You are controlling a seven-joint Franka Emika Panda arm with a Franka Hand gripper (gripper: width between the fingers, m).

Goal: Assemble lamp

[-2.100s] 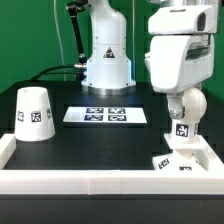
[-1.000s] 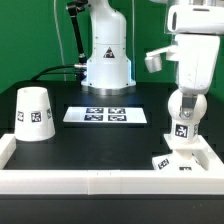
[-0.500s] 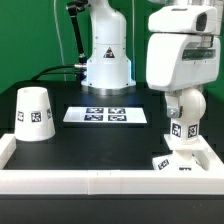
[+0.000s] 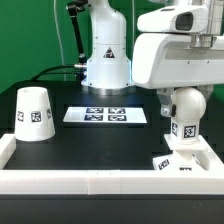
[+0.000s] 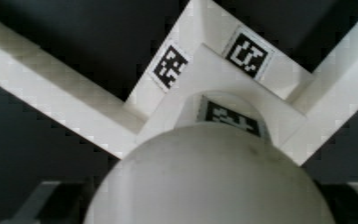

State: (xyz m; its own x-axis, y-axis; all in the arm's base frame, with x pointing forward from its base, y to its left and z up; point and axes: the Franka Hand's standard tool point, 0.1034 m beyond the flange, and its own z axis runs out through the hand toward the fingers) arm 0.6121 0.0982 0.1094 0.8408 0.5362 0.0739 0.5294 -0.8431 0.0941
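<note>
The ball-shaped bulb (image 4: 183,112) stands upright on the flat square base (image 4: 180,160) in the near corner at the exterior view's right. My gripper (image 4: 183,97) comes down on it from above, its fingers visible below the big white hand. In the wrist view the bulb (image 5: 202,175) fills the space between the dark fingers (image 5: 30,200), and my gripper (image 5: 202,205) is shut on it. The tagged base (image 5: 208,60) lies beneath, in the corner of the frame. The tapered shade (image 4: 35,112) stands alone at the exterior view's left.
The marker board (image 4: 105,116) lies flat in the middle of the black table. A low white wall (image 4: 90,180) runs along the front and sides. The robot's pedestal (image 4: 107,62) stands at the back.
The hand has turned about its vertical axis over the bulb, showing different sides. The bulb has stayed in the same spot on the base.
</note>
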